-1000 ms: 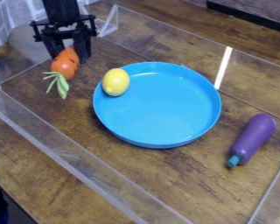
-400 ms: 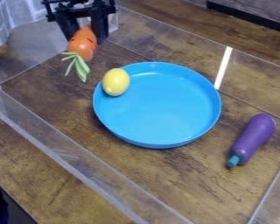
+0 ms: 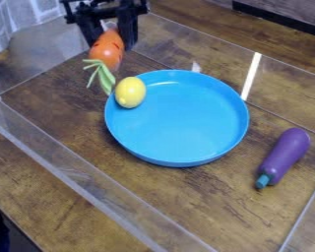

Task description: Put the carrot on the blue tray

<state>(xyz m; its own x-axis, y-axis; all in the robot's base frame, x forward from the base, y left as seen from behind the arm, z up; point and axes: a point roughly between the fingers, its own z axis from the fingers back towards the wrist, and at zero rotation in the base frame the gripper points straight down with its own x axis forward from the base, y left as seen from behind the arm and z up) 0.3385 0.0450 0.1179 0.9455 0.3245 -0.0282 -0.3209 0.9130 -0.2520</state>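
The orange carrot (image 3: 106,50) hangs in the air at the upper left, its pale green leafy top (image 3: 97,72) trailing down and left. My black gripper (image 3: 109,37) is shut on the carrot's upper end, coming down from the top edge of the view. The round blue tray (image 3: 189,128) lies on the wooden table in the middle. The carrot is just above and left of the tray's upper left rim, apart from it.
A yellow lemon (image 3: 130,93) rests on the tray's left edge, just to the right of the carrot's leaves. A purple eggplant (image 3: 283,156) lies on the table at the right. Clear plastic walls (image 3: 68,182) run along the left and front of the table.
The gripper has lifted the carrot off the table and carried it up and to the right, toward the tray's upper left rim. Lemon, tray and eggplant have not moved.
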